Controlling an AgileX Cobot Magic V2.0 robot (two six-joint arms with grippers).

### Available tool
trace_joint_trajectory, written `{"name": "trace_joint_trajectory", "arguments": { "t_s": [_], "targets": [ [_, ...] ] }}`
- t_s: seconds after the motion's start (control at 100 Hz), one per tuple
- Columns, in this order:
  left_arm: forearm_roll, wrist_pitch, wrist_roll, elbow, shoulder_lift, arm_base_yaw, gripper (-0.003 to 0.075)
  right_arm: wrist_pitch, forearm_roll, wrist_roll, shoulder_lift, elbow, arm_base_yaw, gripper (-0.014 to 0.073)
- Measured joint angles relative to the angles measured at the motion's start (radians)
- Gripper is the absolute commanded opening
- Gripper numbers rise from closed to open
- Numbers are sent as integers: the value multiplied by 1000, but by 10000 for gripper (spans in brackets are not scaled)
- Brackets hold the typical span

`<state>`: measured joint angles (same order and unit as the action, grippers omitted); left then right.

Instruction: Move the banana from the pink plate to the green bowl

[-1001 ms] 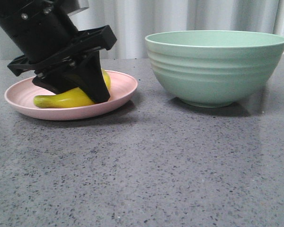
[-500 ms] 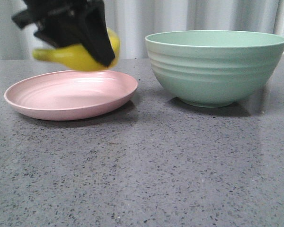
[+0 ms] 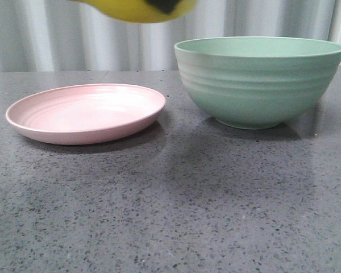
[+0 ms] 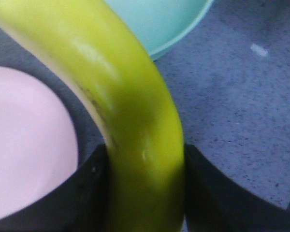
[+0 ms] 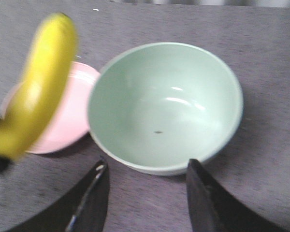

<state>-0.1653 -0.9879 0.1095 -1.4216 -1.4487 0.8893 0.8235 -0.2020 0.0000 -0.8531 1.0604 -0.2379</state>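
Note:
The yellow banana (image 3: 136, 9) hangs high at the top edge of the front view, between the pink plate (image 3: 85, 112) and the green bowl (image 3: 258, 79). My left gripper (image 4: 145, 154) is shut on the banana (image 4: 130, 121); its black fingers (image 4: 89, 193) press both sides. The plate (image 4: 24, 145) and the bowl's rim (image 4: 174, 34) lie below it. In the right wrist view the banana (image 5: 36, 92) hovers over the plate (image 5: 70, 125), beside the bowl (image 5: 166, 106), which holds nothing but a small dark speck. My right gripper (image 5: 147, 166) is open and holds nothing, above the table near the bowl.
The plate and bowl stand on a grey speckled table (image 3: 176, 205). A pale curtain (image 3: 102, 40) hangs behind the table.
My left gripper has lifted the banana off the pink plate and carried it up and to the right, toward the green bowl. The plate now holds nothing.

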Motion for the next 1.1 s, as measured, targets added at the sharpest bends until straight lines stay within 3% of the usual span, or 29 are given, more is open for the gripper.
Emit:
{"name": "trace_joint_trajectory", "arguments": {
  "t_s": [0.3,0.79,1.101],
  "targets": [
    [7,71,0,0,0,157,-19,0,-200,-5,-185,83,-1,315],
    [-4,71,0,0,0,172,-19,-48,-378,-39,-325,89,-13,311],
    [-4,70,-16,8,0,172,-18,-45,-375,-38,-337,89,-16,76]
  ]
}}
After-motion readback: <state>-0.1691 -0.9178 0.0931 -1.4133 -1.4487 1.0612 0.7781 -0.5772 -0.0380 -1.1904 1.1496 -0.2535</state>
